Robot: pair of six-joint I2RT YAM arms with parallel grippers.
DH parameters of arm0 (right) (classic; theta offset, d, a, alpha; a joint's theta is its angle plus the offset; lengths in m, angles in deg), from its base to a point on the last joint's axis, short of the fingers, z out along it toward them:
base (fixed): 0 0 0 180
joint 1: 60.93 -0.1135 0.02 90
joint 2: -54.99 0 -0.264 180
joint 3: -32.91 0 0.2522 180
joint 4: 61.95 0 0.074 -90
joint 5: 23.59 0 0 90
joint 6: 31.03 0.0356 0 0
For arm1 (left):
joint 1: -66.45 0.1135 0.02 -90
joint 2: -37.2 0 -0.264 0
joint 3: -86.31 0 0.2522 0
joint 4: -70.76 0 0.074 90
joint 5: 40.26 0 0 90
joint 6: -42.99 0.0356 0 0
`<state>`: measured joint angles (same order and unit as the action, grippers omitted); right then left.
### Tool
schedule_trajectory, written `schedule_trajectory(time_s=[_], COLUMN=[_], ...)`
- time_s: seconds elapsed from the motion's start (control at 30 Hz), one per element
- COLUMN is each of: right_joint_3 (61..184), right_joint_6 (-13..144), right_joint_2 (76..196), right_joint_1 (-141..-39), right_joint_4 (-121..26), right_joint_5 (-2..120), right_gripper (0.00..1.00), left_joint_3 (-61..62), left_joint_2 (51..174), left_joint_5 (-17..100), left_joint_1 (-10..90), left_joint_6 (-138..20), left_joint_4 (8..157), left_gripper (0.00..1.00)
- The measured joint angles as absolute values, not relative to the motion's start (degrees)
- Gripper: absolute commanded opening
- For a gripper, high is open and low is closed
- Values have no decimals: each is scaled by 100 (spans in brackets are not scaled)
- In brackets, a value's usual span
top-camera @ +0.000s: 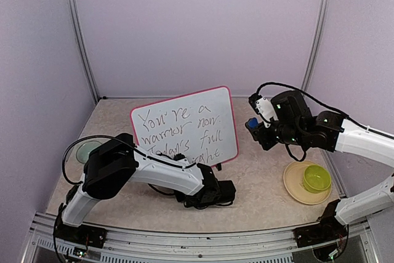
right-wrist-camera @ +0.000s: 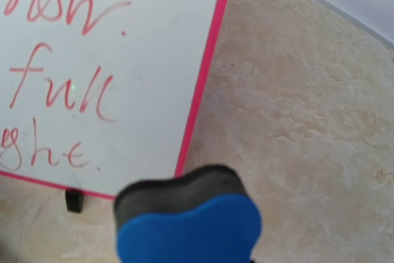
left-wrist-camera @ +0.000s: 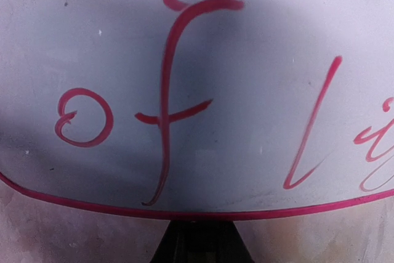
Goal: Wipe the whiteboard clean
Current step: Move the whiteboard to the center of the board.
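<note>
The whiteboard (top-camera: pixel 184 124) stands upright at mid-table, red-pink rimmed and covered in red handwriting; it also fills the left wrist view, whiteboard (left-wrist-camera: pixel 246 60). My left gripper (top-camera: pixel 212 183) sits low in front of its bottom edge. In the left wrist view this left gripper (left-wrist-camera: pixel 197 241) is one dark block with no gap, right under the rim; whether it pinches anything is hidden. My right gripper (top-camera: pixel 253 126) hovers beside the board's right edge (right-wrist-camera: pixel 203 90), shut on a blue eraser (right-wrist-camera: pixel 191 226) with dark felt facing the board. The eraser hides its fingers.
A yellow-green bowl (top-camera: pixel 316 178) sits on a beige plate (top-camera: pixel 294 186) at the right front. A round greenish dish (top-camera: pixel 86 151) lies at the left, behind my left arm. A black stand foot (right-wrist-camera: pixel 73 200) props the board. Walls close in on three sides.
</note>
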<state>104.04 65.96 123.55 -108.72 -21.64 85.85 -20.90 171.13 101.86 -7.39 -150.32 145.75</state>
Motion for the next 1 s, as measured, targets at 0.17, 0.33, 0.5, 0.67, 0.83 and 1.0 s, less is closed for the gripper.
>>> schedule_trajectory(time_s=[0.17, 0.33, 0.5, 0.67, 0.83, 1.0], right_joint_3=[10404, 10452, 10695, 10764, 10764, 10773], right_joint_6=[6617, 6613, 6593, 6591, 6591, 6587], right_joint_2=[12318, 12309, 12311, 12311, 12313, 12311], right_joint_1=[-10872, -10872, -10872, -10872, -10872, -10872], right_joint_4=[-2157, -2105, -2048, -2046, -2035, -1983], right_joint_5=[8561, 8552, 8559, 8565, 8572, 8589], right_gripper=[32, 32, 32, 32, 33, 33], left_joint_3=[-2090, -2093, -2189, -2267, -2276, -2256], left_joint_2=[17084, 17075, 17075, 17075, 17069, 17006], left_joint_5=[10072, 10028, 9906, 9768, 9727, 9639], left_joint_1=[-859, -940, -1095, -1316, -1423, -1454], left_joint_6=[-15102, -15111, -15115, -15104, -15054, -14875], left_joint_4=[14608, 14608, 14608, 14602, 14565, 14466], left_gripper=[4, 10, 10, 42, 62, 73])
